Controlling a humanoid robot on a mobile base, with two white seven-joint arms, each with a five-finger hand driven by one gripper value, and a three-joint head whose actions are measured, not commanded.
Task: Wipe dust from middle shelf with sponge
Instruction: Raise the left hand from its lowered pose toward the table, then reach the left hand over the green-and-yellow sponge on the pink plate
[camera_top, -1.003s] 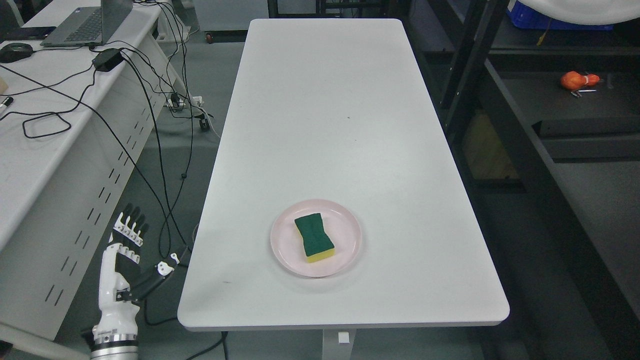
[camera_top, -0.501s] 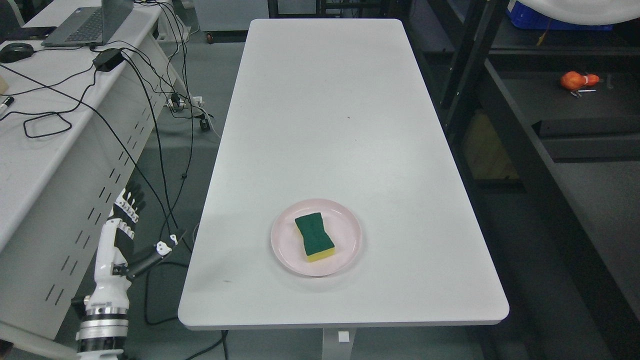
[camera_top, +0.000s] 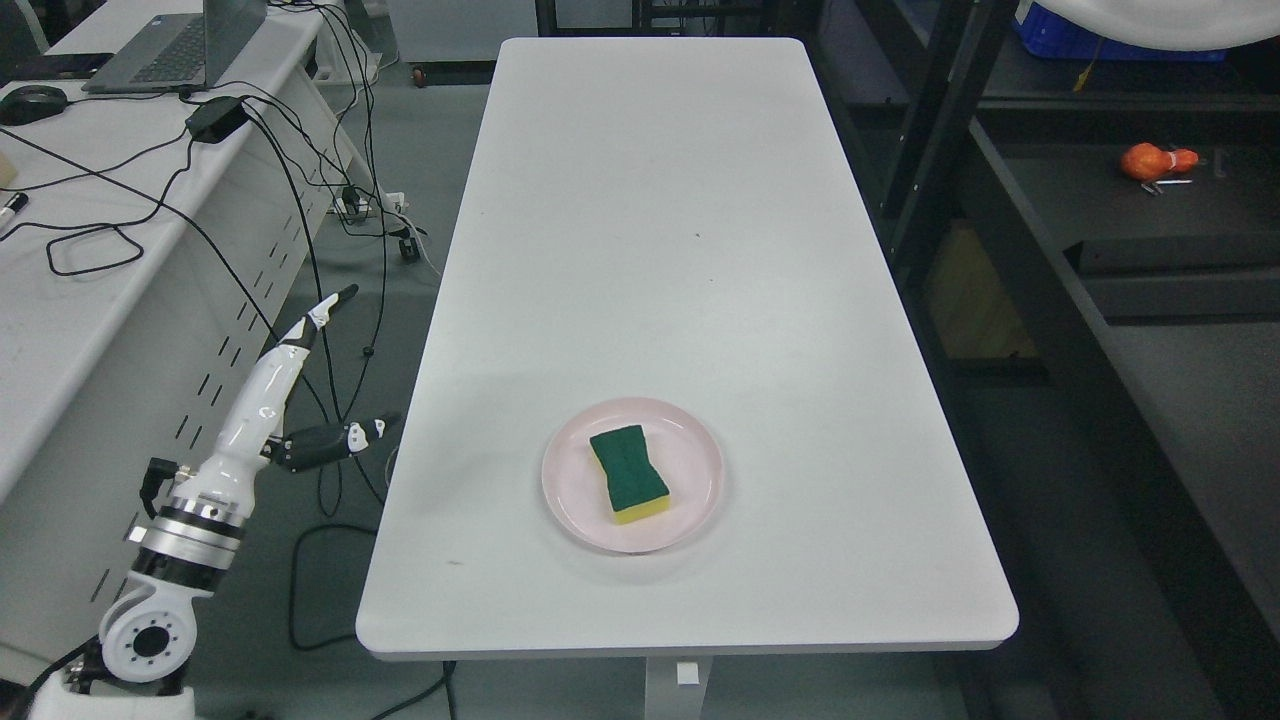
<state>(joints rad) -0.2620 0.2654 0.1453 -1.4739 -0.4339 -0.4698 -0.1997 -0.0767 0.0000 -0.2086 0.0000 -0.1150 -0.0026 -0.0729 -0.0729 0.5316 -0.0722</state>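
On the plate (camera_top: 690, 505) lies the sponge (camera_top: 627, 473), fully visible.

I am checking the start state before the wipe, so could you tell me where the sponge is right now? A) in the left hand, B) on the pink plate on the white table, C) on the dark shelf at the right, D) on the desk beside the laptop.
B: the sponge lies green side up on the pink plate, while the left hand is off the table's left edge, holding nothing.
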